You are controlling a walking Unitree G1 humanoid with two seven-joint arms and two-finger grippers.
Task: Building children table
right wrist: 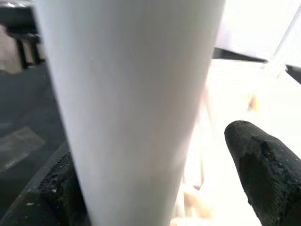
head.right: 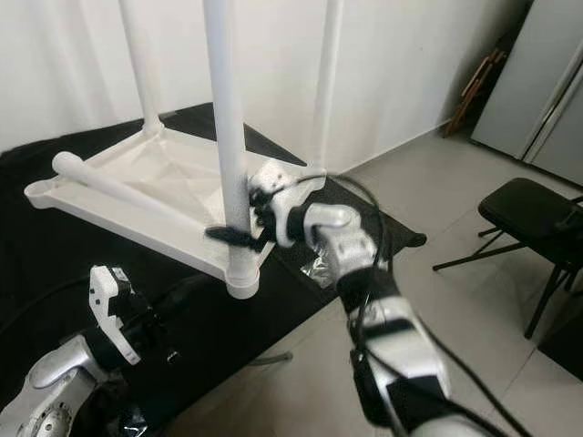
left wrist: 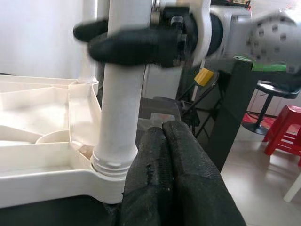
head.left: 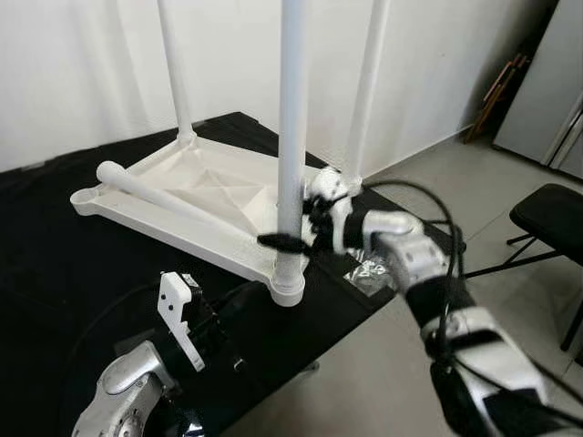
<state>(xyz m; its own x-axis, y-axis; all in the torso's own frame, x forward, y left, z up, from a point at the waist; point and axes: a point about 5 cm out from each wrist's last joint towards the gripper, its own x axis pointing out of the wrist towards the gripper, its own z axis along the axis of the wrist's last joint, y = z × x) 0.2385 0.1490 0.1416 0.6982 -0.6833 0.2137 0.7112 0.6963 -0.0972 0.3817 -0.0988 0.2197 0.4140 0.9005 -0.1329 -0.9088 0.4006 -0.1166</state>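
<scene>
Black cloth covers the worktable before us, and on it the upturned children's table (head.left: pixel 209 196) lies with three legs standing up. Our right pincer (head.left: pixel 290 241) stands open around the near-corner leg (head.left: pixel 291 137) just above its socket (head.left: pixel 288 282); a fourth leg (head.left: pixel 155 196) lies loose across the underside. Our left pincer (left wrist: pixel 164 179) waits closed, low and near that socket. We judge we're seating this leg; next comes twisting it tight, then fetching the loose one.
</scene>
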